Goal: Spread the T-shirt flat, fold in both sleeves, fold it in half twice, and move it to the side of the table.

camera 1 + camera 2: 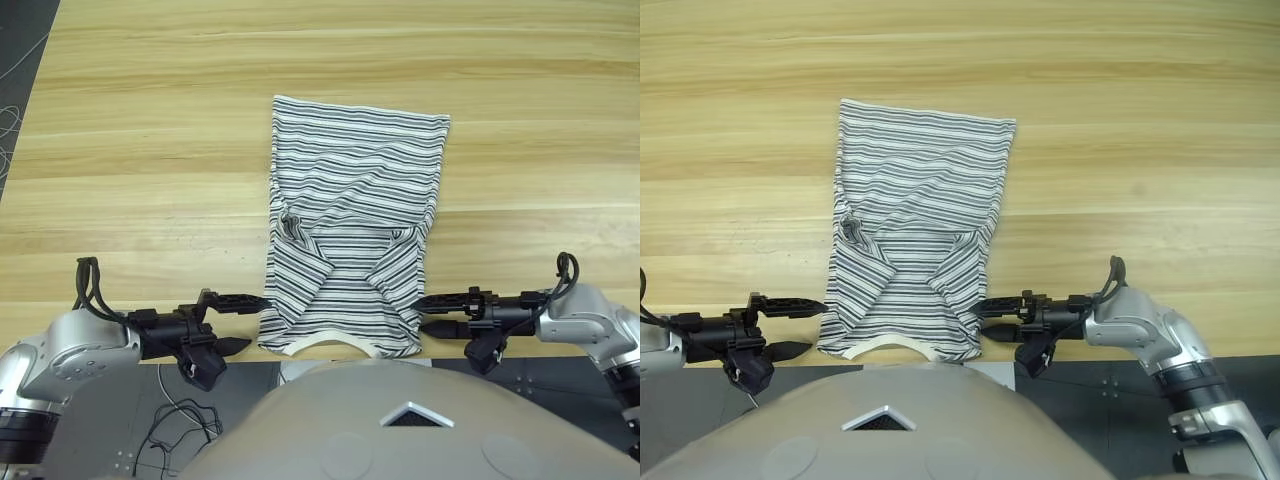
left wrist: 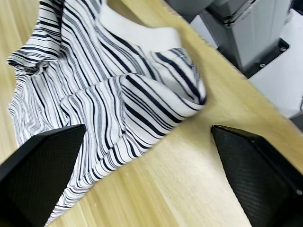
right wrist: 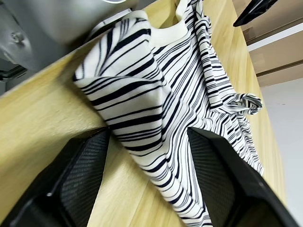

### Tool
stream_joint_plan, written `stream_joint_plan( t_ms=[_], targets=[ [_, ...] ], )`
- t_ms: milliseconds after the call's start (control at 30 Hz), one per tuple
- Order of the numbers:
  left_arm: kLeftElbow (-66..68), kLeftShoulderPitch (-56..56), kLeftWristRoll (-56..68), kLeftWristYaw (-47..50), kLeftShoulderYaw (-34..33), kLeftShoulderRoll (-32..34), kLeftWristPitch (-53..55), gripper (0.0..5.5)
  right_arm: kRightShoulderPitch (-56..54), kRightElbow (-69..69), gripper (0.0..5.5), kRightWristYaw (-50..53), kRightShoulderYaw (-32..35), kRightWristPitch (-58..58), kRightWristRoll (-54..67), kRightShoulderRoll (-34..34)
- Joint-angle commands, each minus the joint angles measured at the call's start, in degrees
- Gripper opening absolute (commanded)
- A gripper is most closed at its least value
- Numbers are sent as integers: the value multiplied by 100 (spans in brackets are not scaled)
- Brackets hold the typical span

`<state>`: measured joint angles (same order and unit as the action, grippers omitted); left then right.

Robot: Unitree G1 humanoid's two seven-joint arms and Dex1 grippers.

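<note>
The T-shirt (image 1: 350, 220) is lying lengthwise on the table (image 1: 130, 150). Both sleeves are folded in over its front, its white collar (image 1: 322, 346) is sitting at the near edge, and its hem is pointing away. The left pincer (image 1: 256, 322) is hovering just beside the shirt's near left corner, its fingers (image 2: 42, 179) standing wide apart and gripping nothing. In the left wrist view the shirt's corner is reaching partway into the gap, with bare wood showing in the rest. The right pincer (image 1: 421, 315) is sitting at the near right corner, only partly open. In the right wrist view the shirt's folded edge is running between its fingers (image 3: 80, 184) without being pinched. I cannot tell whether either pincer is touching the cloth.
</note>
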<state>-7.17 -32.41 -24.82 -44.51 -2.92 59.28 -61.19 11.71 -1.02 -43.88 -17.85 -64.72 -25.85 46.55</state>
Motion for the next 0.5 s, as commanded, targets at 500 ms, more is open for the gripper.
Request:
stream_joint_plan(
  t_ms=[500],
  targets=[
    [491, 406, -839, 447, 1304, -44, 348, 419, -572, -156, 225, 178, -1018, 261, -466, 63]
  ],
)
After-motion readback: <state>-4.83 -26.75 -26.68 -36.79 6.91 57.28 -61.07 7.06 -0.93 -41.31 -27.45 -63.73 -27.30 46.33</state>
